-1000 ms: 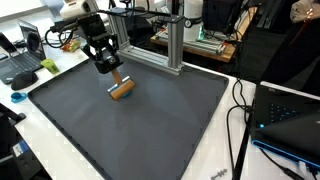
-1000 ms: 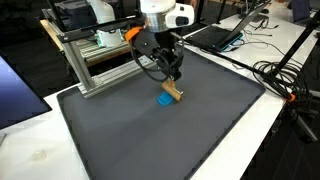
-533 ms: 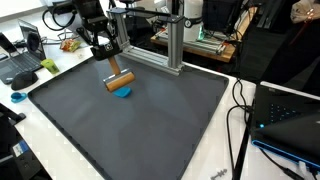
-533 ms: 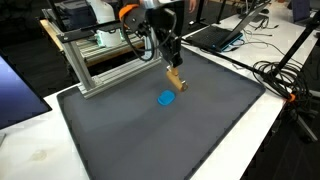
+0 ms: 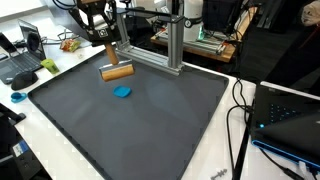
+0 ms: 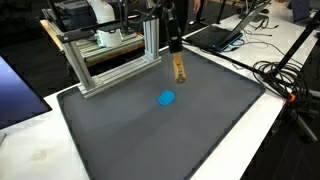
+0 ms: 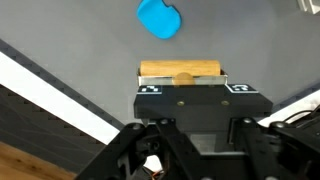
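Your gripper [image 5: 103,34] hangs high over the far edge of a dark grey mat [image 5: 150,125], close to an aluminium frame [image 5: 175,50]. It is pinched on the handle of a wooden roller [image 5: 117,72], which is clear of the mat and carried in the air just under the fingertips. In the wrist view the roller's wooden cylinder [image 7: 180,70] lies level across the picture, its long axis running side to side in line with the two marked finger pads [image 7: 150,88]. Exactly where the fingers bite the handle is hidden.

A small blue piece [image 5: 122,91] rests flat on the mat, below the cylinder and a little toward the mat's middle, apart from it. The wrist view shows the blue piece [image 7: 159,18] beyond the cylinder and slightly to one side of its centre. In both exterior views open air separates the cylinder [image 6: 178,68] from the blue piece [image 6: 166,98].
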Action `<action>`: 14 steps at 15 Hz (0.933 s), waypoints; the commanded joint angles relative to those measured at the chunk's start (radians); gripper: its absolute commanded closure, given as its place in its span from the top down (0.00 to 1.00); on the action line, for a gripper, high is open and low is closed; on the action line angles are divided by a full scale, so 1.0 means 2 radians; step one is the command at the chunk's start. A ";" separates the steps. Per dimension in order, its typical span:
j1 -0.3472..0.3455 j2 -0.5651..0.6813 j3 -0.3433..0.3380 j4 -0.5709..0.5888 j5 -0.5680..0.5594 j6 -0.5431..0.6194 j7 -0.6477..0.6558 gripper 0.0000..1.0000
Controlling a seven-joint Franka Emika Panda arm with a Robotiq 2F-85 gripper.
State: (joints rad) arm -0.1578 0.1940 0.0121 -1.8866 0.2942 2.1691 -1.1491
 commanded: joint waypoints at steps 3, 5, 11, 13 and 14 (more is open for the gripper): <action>0.039 0.007 -0.018 0.032 -0.119 -0.020 0.214 0.22; 0.048 0.020 -0.016 0.056 -0.155 -0.051 0.290 0.22; 0.047 0.035 -0.006 0.064 -0.187 -0.057 0.343 0.47; 0.046 0.041 -0.007 0.069 -0.188 -0.058 0.344 0.22; 0.046 0.041 -0.006 0.071 -0.186 -0.063 0.343 0.22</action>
State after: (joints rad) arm -0.0609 0.2771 -0.0075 -1.7509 -0.0805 2.0579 -0.4616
